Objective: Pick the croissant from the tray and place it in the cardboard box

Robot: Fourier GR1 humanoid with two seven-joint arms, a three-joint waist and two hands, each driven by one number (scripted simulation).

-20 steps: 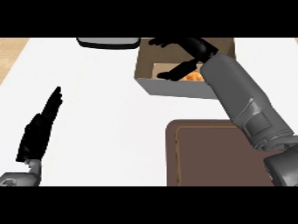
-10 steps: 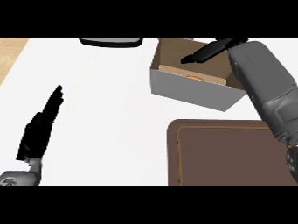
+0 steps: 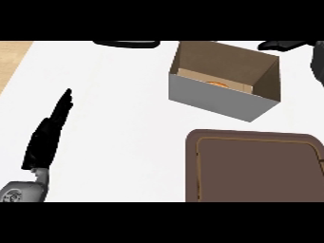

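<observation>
The cardboard box [image 3: 224,97] stands open-topped at the back right of the white counter. Inside it, just behind the near wall's rim, a small orange piece of the croissant [image 3: 217,84] shows; the rest is hidden by the box's near wall. The brown tray [image 3: 259,166] lies in front of the box with nothing on it. My right hand [image 3: 282,45] is at the top right edge, beyond the box's far right corner, fingers stretched out and holding nothing. My left hand [image 3: 49,135] rests open at the left, fingers straight and pointing away.
A dark object [image 3: 126,43] lies at the counter's back edge, left of the box and cut off by the view. The counter's left edge [image 3: 10,78] borders wooden floor.
My right hand has pulled up and out of the box, off to the right, leaving the croissant inside. The left hand has stayed still.
</observation>
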